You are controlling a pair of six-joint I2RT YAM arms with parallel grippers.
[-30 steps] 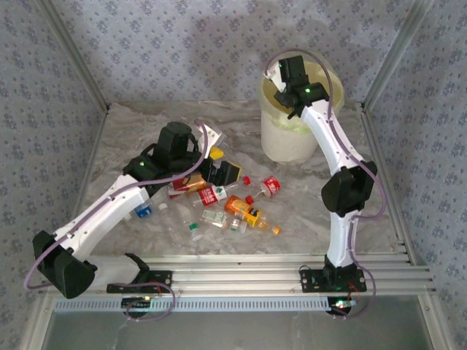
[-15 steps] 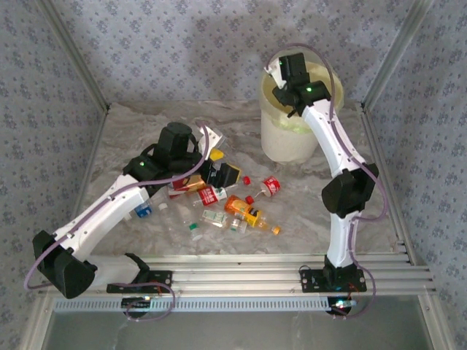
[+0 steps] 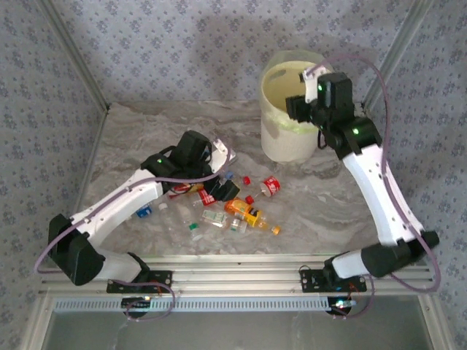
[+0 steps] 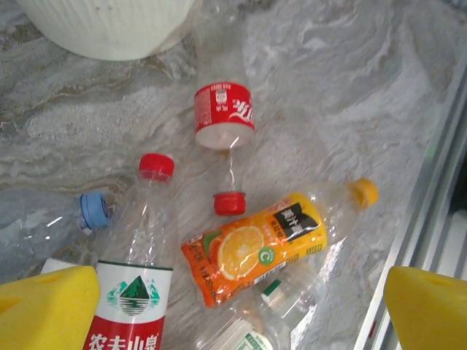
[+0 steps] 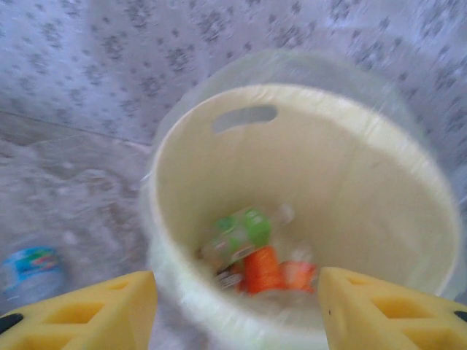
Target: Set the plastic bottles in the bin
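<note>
Several plastic bottles lie on the marble table: an orange-label juice bottle point(image 4: 255, 248) point(image 3: 248, 211), a red-label one point(image 4: 225, 117) point(image 3: 271, 186), a red-capped one with a mountain label point(image 4: 135, 292), and a blue-capped clear one point(image 4: 44, 226). My left gripper point(image 3: 228, 175) point(image 4: 237, 313) hovers open above the juice bottle, holding nothing. The cream bin point(image 3: 284, 142) point(image 5: 350, 160) stands at the back right, with a green-label bottle point(image 5: 244, 230) and orange-label bottles point(image 5: 263, 266) inside. My right gripper point(image 3: 305, 91) point(image 5: 237, 313) is open and empty over the bin's right side.
A blue-label bottle point(image 5: 29, 266) lies on the table left of the bin. More small bottles point(image 3: 193, 226) sit near the front. Aluminium rails point(image 3: 255, 266) run along the near edge, metal posts point(image 3: 73, 51) frame the sides, and patterned walls close the back.
The right arm swung right from above the bin's left rim and its jaws widened. The left arm moved lower over the bottle pile, still open.
</note>
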